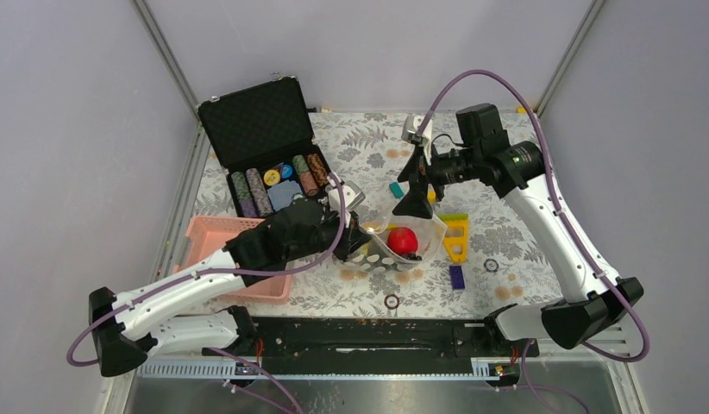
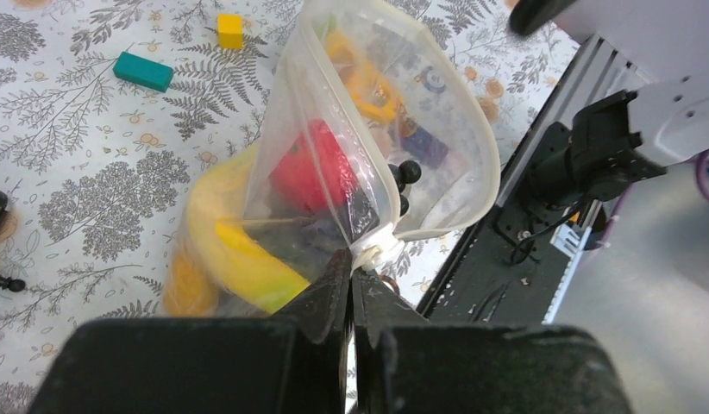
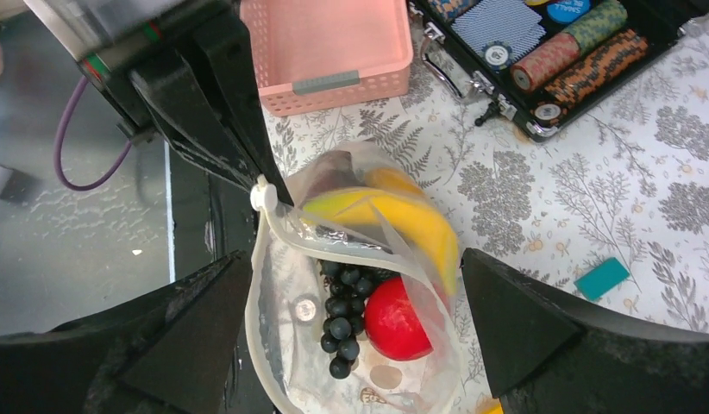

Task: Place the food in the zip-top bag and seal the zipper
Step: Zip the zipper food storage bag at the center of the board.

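The clear zip-top bag (image 1: 417,250) lies at the table's middle with its mouth gaping. My left gripper (image 2: 351,263) is shut on the bag's corner, at one end of the whitish zipper (image 2: 492,147). Inside I see a red fruit (image 3: 401,319) and a dark grape bunch (image 3: 342,315). A yellow banana (image 3: 394,216) shows blurred through the bag's wall beside them. My right gripper (image 3: 351,336) hangs open and empty just above the open mouth, one finger on each side. In the top view it (image 1: 413,203) is over the bag's far side.
A pink basket (image 1: 222,237) stands to the left, under my left arm. An open black case of poker chips (image 1: 273,164) is behind it. A teal block (image 1: 396,189), a yellow triangular piece (image 1: 456,237), a blue block (image 1: 456,276) and small rings (image 1: 391,301) lie around the bag.
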You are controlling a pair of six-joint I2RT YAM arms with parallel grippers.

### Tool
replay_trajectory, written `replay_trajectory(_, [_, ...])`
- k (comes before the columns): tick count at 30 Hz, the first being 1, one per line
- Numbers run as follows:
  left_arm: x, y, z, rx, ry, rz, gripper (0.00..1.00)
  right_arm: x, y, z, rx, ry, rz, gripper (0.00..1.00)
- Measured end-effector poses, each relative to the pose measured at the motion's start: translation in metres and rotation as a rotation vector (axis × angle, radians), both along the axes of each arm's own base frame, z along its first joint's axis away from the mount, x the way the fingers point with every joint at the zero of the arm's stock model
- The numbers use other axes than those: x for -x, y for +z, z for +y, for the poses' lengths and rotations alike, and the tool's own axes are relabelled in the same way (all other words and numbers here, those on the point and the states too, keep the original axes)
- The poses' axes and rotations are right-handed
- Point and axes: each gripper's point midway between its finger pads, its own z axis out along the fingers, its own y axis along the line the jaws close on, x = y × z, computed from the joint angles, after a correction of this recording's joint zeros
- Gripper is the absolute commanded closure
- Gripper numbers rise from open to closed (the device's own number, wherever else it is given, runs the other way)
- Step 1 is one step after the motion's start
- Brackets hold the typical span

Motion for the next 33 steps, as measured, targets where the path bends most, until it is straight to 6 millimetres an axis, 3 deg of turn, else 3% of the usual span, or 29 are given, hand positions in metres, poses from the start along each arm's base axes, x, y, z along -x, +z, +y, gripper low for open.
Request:
replay_trajectory(6, [-0.002,0.041,0.001,0.019,0.043,0.023,1.00,0.009,-0.007,0.006,-0.062,0.054,-0.016,0.02])
replay_trajectory(9, [-0.001,0.049,-0.001,0.011,0.039,0.037,1.00,0.014,-0.008,0.008,-0.095,0.076,-0.043,0.04])
replay_trajectory(22, [0.014,0.039,-0.003,-0.034,-0.044,0.075,1.00,0.051,0.011,0.024,-0.244,0.274,-0.195,0.12])
replay_trajectory(27, [0.015,0.036,-0.001,-0.048,-0.056,0.075,1.00,0.066,0.005,0.041,-0.243,0.348,-0.186,0.26])
replay_trajectory(33, [0.016,0.035,-0.001,-0.052,-0.057,0.075,1.00,0.059,-0.016,0.054,-0.189,0.336,-0.134,0.44])
